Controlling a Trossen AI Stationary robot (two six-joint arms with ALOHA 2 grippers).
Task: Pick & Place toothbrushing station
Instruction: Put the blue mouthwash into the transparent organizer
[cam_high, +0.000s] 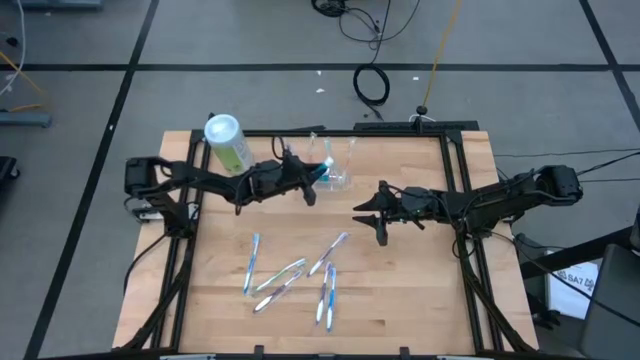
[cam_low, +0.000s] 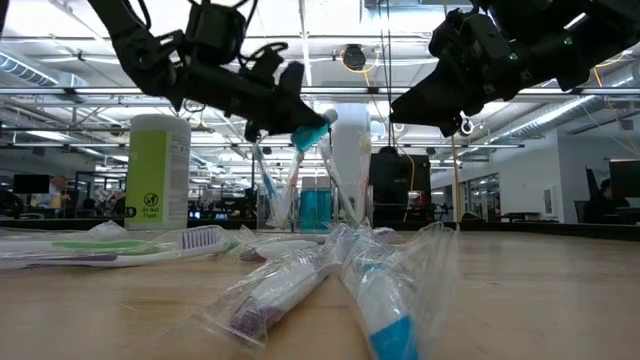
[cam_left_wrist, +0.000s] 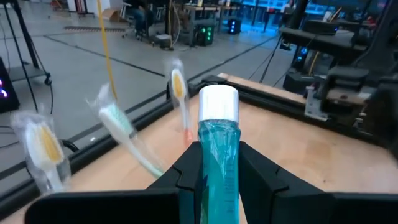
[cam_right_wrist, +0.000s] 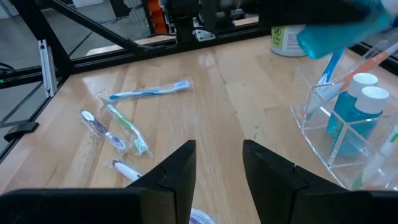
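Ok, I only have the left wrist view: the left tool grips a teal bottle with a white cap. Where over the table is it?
Observer: The left tool holds the teal bottle with a white cap raised just above the clear plastic holder.
Operator: And the right arm?
Observer: The right tool hovers open and empty, right of the holder.
Operator: What else is there?
Observer: Plastic-wrapped toothbrushes lie on the wooden table.

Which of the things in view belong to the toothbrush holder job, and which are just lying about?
Part of the job:
- clear holder, already holding brushes and tubes
- blue tube, gripped by the left hand
- wrapped toothbrushes lying loose on the table
- right hand, open, waiting nearby

Just lying about:
- green canister
- cables on the floor
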